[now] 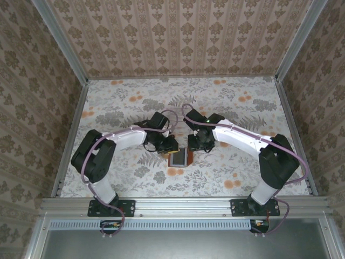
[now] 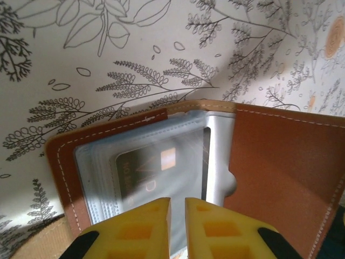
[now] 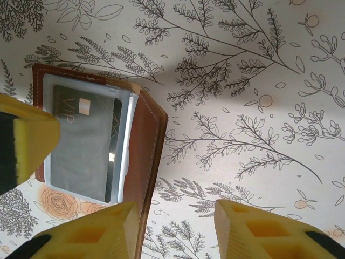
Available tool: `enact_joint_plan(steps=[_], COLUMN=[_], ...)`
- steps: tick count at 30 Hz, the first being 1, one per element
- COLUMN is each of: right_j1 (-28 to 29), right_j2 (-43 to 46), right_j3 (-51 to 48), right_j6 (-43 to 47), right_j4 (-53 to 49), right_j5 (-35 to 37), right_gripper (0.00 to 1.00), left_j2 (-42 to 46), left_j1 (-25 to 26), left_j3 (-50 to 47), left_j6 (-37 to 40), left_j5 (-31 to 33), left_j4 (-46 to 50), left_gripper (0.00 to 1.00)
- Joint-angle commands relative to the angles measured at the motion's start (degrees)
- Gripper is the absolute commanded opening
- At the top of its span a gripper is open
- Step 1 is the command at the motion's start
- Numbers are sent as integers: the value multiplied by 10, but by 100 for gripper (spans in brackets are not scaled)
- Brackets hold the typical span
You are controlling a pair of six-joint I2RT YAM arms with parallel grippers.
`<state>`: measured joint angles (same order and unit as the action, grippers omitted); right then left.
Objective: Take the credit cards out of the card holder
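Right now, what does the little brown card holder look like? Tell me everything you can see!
The card holder is reddish-brown leather with pale stitching, lying open on the flowery table between the arms. Its clear plastic sleeve holds a dark card marked VIP. One flap looks tilted up. The left tool, nearly closed, sits at the sleeve's edge; whether it pinches is unclear.

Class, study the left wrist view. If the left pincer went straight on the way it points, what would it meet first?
Most likely the clear pocket covering the dark card inside the open card holder. The left pincer looks close to it, but depth is unclear.
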<state>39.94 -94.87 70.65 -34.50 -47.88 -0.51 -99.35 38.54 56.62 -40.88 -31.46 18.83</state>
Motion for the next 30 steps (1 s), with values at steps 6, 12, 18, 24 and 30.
enact_joint_plan(steps=[6,12,18,24,30], right_j1=[3,3,3,-6,-30], right_j2=[25,48,42,15,-2], right_j3=[4,8,-39,-74,-125], right_j6=[-18,-43,-101,-108,-106], right_j4=[3,35,163,163,204], right_j5=[-27,-78,-187,-170,-171], right_gripper=[43,38,32,29,27], left_j2=[-35,-41,-44,-37,-24], left_j1=[-1,0,0,-1,-1], left_j3=[-6,-9,-10,-12,-11], left_j6=[19,21,22,19,22], left_j5=[6,3,4,7,11], left_j4=[24,21,22,26,35], left_gripper=[15,15,14,14,14])
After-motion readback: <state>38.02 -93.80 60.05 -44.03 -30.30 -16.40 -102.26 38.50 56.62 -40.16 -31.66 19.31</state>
